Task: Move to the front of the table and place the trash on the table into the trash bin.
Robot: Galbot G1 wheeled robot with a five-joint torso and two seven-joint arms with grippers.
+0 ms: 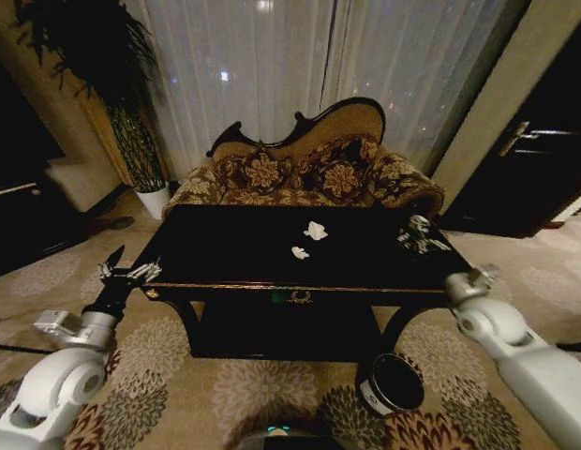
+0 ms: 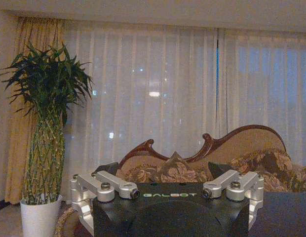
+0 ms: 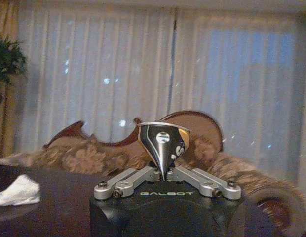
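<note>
The near-black table (image 1: 225,267) stands in front of me. Two white paper wads of trash (image 1: 315,230) (image 1: 300,252) lie near its middle. One wad (image 3: 17,192) also shows on the tabletop in the right wrist view. My right gripper (image 1: 420,234) hovers over the table's right end, shut on a silvery-black foil lump (image 3: 163,140). My left gripper (image 1: 122,272) hangs just off the table's left end, open and holding nothing (image 2: 168,173). The dark round trash bin (image 1: 394,382) stands on the carpet by the table's front right leg.
A floral sofa (image 1: 309,173) sits right behind the table, with curtains beyond it. At the back left a tall plant grows in a white pot (image 1: 152,199) (image 2: 40,219). Patterned carpet (image 1: 262,394) lies between me and the table.
</note>
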